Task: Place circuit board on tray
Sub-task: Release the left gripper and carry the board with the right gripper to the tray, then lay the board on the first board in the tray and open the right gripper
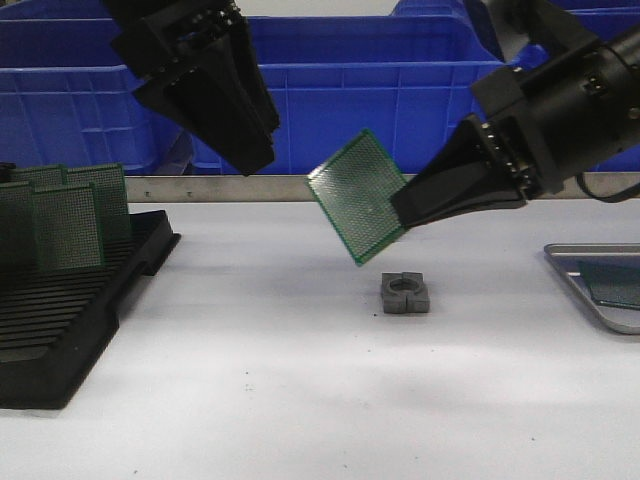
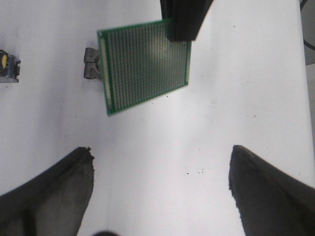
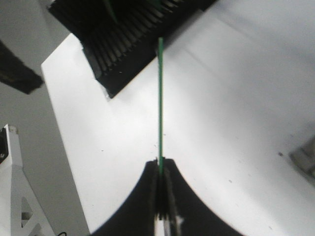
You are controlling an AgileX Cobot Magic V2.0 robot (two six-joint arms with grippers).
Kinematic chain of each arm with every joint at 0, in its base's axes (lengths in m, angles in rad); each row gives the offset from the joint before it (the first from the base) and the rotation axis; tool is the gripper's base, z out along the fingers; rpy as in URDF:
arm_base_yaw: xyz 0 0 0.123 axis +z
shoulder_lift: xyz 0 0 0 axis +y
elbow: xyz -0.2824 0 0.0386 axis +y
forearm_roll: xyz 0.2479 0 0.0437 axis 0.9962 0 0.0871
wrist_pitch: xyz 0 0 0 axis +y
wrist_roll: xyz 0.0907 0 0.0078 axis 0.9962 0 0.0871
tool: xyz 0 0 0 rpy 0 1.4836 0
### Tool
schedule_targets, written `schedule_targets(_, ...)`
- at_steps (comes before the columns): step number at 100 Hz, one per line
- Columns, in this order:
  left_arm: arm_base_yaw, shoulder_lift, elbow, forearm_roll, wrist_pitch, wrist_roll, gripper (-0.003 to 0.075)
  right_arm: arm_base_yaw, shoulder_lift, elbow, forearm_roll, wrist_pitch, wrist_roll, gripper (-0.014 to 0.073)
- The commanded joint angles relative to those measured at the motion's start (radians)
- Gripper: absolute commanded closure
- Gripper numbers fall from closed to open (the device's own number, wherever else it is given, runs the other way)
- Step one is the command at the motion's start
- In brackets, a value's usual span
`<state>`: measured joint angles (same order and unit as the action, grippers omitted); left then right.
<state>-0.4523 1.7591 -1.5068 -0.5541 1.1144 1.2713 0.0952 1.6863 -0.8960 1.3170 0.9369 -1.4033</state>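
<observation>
My right gripper (image 1: 400,210) is shut on one edge of a green circuit board (image 1: 358,196) and holds it tilted in the air above the table's middle. In the right wrist view the board (image 3: 160,98) shows edge-on, pinched between the fingers (image 3: 147,196). It also shows flat in the left wrist view (image 2: 143,64). My left gripper (image 1: 250,160) hangs open and empty up and to the left of the board; its fingertips (image 2: 81,162) stand wide apart. The silver-grey tray (image 1: 575,278) lies at the right edge with a board on it.
A small grey block with a round hole (image 1: 405,293) sits on the table below the held board. A black slotted rack (image 1: 70,310) with several green boards (image 1: 65,215) stands at the left. Blue crates (image 1: 340,70) line the back.
</observation>
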Motion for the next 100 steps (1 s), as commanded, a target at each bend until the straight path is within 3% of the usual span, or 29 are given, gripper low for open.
schedule_targets(1, -0.007, -0.042, -0.028, -0.039, -0.025, -0.012, 0.0184, -0.066, -0.038, -0.027, 0.016, 0.009, 0.093, 0.0662)
schedule_targets(21, -0.007, -0.042, -0.028, -0.039, -0.025, -0.012, 0.0184, -0.233, -0.038, -0.026, 0.014, -0.127, 0.268, 0.0662)
schedule_targets(37, -0.007, -0.042, -0.028, -0.039, -0.025, -0.012, 0.0184, -0.348, -0.038, -0.018, 0.004, -0.178, 0.294, 0.0662)
schedule_targets(72, -0.007, -0.042, -0.028, -0.039, -0.025, -0.012, 0.0184, -0.397, -0.037, 0.046, 0.004, -0.386, 0.294, 0.0639)
schedule_targets(82, -0.007, -0.042, -0.028, -0.039, -0.025, -0.012, 0.0185, -0.397, -0.037, 0.046, 0.004, -0.377, 0.294, 0.0491)
schedule_targets(94, -0.007, -0.042, -0.028, -0.039, -0.025, -0.012, 0.0185, -0.397, -0.037, 0.046, 0.004, -0.381, 0.294, 0.0139)
schedule_targets(100, -0.007, -0.042, -0.028, -0.039, -0.025, -0.012, 0.0185, -0.397, -0.037, 0.046, 0.004, -0.393, 0.294, 0.0008)
